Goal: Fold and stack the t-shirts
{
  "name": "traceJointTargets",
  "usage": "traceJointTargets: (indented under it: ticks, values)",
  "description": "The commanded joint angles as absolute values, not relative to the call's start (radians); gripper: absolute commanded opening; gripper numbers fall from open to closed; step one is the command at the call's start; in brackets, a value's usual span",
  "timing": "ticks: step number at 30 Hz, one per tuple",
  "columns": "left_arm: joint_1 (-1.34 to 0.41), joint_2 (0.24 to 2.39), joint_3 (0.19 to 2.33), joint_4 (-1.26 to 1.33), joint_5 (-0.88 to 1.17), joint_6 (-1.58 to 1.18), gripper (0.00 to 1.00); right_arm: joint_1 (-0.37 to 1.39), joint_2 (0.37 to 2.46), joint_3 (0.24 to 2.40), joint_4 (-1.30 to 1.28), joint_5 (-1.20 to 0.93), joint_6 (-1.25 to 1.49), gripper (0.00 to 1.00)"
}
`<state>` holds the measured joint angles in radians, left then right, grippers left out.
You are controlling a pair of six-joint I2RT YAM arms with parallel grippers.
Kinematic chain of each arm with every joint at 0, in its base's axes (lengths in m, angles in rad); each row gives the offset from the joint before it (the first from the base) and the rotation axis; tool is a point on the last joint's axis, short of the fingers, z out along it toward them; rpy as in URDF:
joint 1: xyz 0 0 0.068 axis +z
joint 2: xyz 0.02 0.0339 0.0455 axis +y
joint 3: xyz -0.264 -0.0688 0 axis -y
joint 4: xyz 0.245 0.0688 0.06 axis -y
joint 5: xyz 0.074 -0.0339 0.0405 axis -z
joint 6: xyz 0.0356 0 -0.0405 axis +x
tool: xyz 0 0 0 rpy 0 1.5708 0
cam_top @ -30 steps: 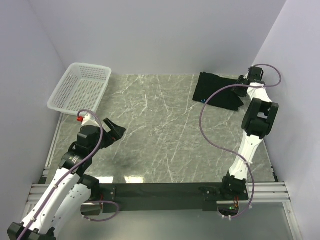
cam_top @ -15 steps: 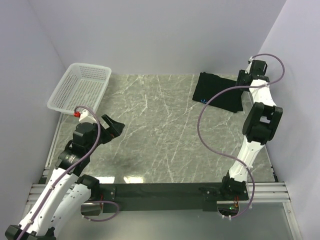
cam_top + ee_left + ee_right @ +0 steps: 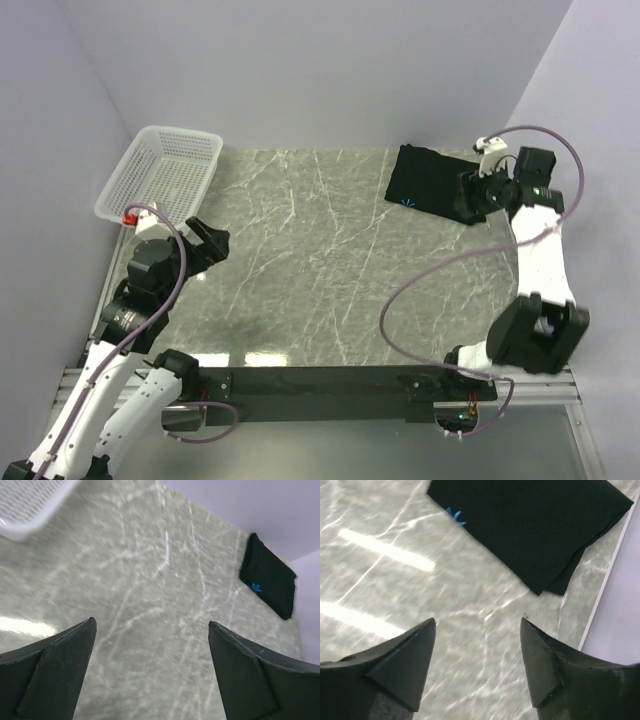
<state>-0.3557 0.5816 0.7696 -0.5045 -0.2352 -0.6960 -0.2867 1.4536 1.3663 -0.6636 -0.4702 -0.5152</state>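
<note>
Top external, basket [image 3: 160, 175] left, t-shirt [image 3: 425, 182] right, left fingers [image 3: 55, 675], right fingers [image 3: 395, 675] spread, gripping nothing

We're looking at a white plastic mesh basket [image 3: 165, 180] sitting in the far-left corner of the grey marble-patterned tabletop [image 3: 320, 260], right by the pale lavender walls [image 3: 300, 70]. Overhead light's glaring off the stone.

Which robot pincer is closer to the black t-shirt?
Right. The right pincer hangs open just beside the folded t-shirt at the far right, not touching it. The left pincer is across the table, near the white basket.
</note>
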Motion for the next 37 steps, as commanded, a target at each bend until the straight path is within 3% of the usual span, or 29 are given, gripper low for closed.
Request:
traceJointTargets:
  ticks: [1,4,6,11,21,35,37]
  values:
    - [-0.353,0.604,0.848,-0.514,-0.33,-0.565,0.99,-0.299,1.262,1.258,-0.632,-0.511,-0.548,0.82]
    - [-0.353,0.635,0.882,-0.535,-0.344,-0.513,0.99,-0.325,1.125,1.14,-0.521,-0.45,-0.395,1.0]
    - [-0.353,0.644,0.893,-0.538,-0.345,-0.502,1.0,-0.353,1.062,1.08,-0.485,-0.387,-0.266,1.0]
    - [-0.351,0.611,0.867,-0.512,-0.325,-0.515,0.99,-0.42,1.003,1.051,-0.566,-0.472,-0.242,1.0]
    - [-0.351,0.549,0.819,-0.541,-0.316,-0.554,0.99,-0.422,0.825,0.933,-0.456,-0.213,-0.048,0.99]
    - [-0.351,0.528,0.813,-0.569,-0.304,-0.56,1.0,-0.422,0.822,0.904,-0.445,-0.123,0.028,0.95]
    - [-0.351,0.525,0.811,-0.571,-0.304,-0.56,0.99,-0.422,0.821,0.894,-0.442,-0.135,0.009,0.99]
